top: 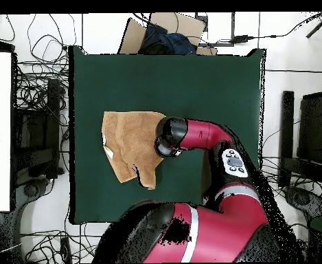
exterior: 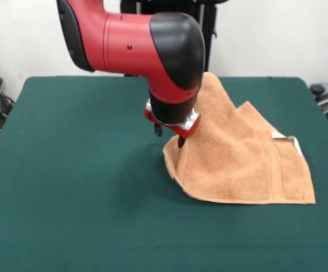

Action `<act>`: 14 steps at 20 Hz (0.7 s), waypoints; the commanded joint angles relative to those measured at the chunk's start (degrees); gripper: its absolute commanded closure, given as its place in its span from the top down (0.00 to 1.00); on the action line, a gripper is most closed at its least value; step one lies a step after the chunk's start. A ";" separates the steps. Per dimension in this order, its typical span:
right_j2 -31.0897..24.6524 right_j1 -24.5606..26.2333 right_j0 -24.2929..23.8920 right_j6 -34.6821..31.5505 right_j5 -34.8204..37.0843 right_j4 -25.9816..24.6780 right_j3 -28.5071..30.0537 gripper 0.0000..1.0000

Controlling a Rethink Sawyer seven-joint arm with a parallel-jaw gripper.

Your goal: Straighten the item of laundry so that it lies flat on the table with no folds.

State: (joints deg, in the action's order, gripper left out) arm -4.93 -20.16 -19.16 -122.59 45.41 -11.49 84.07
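**Towel part-lifted, still folded: one edge raised at the open gripper**

Gripper (exterior: 169, 135): two dark fingertips poke out below the red and silver wrist flange. One tip sits against the raised edge of the small peach-orange terry-cloth towel (exterior: 240, 156), the other just outside it. Open, not clamped on that edge, though the cloth tents up to the fingers; any contact is partly hidden by the wrist.

Towel position: from the gripper it drapes down and away to one side, onto the large dark green felt-covered table (exterior: 79, 187). The far end lies on the felt; the end at the gripper is off the surface. In the overhead view the towel (top: 129, 144) spreads out from the wrist, clearly doubled over itself, with an uneven outline. A small white tag (exterior: 285, 137) shows at the far edge, well away from the gripper. A woven band runs near that edge.

Handling, my read:
- Light, soft, no stiffness, so it hangs and folds under its own weight.
- Terry on felt should grip rather than slide, so dragging will likely bunch it.
- Best hold is a corner or hem, not mid-panel; a pinch on a single layer lets the fold fall open.

Containers: none on the table.
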 commanded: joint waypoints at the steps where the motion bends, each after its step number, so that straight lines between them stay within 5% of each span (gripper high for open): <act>1: -1.70 1.41 0.27 -6.73 -5.66 1.91 0.87 1.00; 6: -1.05 0.71 1.02 -6.32 -5.52 1.18 0.54 1.00; 7: -1.14 0.55 0.92 -6.19 -6.08 1.10 0.96 0.00; 14: 1.10 0.25 3.03 -8.61 -5.83 0.77 -0.13 0.00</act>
State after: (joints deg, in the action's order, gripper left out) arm -4.32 -19.59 -17.86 -122.59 44.36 -11.51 84.07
